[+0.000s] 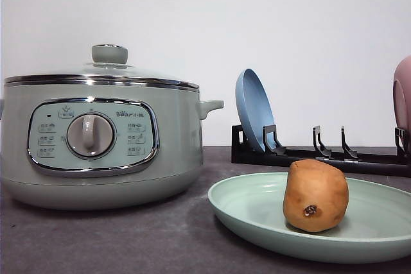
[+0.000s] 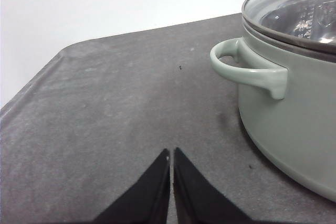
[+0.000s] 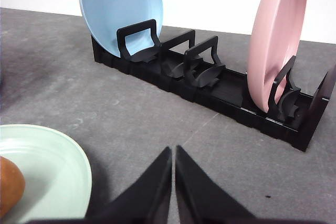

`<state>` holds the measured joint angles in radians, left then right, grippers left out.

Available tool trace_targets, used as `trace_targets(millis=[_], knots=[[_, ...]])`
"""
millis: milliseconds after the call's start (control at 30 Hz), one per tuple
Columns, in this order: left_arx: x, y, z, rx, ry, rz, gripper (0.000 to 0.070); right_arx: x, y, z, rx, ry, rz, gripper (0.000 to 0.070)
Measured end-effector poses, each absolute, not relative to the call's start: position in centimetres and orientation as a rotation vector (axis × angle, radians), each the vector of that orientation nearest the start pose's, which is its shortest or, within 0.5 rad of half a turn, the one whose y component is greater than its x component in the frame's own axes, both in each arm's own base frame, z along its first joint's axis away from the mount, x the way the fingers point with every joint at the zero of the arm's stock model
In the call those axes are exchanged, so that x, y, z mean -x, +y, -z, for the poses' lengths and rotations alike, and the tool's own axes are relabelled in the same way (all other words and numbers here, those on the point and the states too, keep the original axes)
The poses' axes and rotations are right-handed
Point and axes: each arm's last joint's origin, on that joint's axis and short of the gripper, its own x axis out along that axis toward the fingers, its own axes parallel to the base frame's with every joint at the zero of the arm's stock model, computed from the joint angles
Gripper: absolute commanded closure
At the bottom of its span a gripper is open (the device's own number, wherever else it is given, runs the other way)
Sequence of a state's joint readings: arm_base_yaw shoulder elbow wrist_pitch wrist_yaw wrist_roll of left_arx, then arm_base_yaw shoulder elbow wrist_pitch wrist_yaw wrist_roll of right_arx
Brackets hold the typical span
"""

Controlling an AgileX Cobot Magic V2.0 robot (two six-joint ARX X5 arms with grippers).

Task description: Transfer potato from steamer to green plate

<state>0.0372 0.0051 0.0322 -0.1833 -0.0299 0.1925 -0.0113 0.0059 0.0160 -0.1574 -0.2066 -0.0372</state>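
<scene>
Potato [image 1: 315, 196]: firm, smooth, likely slippery; grasp across its middle. It lay on the green plate [image 1: 257, 213], beside the right gripper [image 3: 173, 153]'s closed jaws; left gripper [image 2: 171, 156] also closed.

On the desk [image 1: 128, 242] the steamer [image 1: 96, 152] stands at the left, its lid [image 1: 106, 68] seated on top. To its right and nearer lies the green plate [image 1: 257, 216], flat on the desk, apart from the steamer. The potato [image 1: 316, 196] rests on the plate, near its middle. Behind the plate, farther back on the desk, runs a plate rack [image 1: 321, 155]. The blue plate [image 1: 255, 110] stands on edge in the rack's left end slot; the pink plate [image 1: 403, 97] stands on edge at the rack's right end, with unfilled slots between them. A wall [image 1: 289, 24] rises behind everything.
</scene>
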Motion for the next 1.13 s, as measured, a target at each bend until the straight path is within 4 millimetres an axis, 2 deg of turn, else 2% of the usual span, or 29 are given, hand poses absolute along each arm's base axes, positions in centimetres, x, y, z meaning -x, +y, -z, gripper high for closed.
trace_targets(millis=[1133], knots=[[-9.47,0.44,-15.64,-0.191,0.162,-0.052,0.0697,-9.55,0.49,-15.34,0.021,0.143,-0.198,0.0700]])
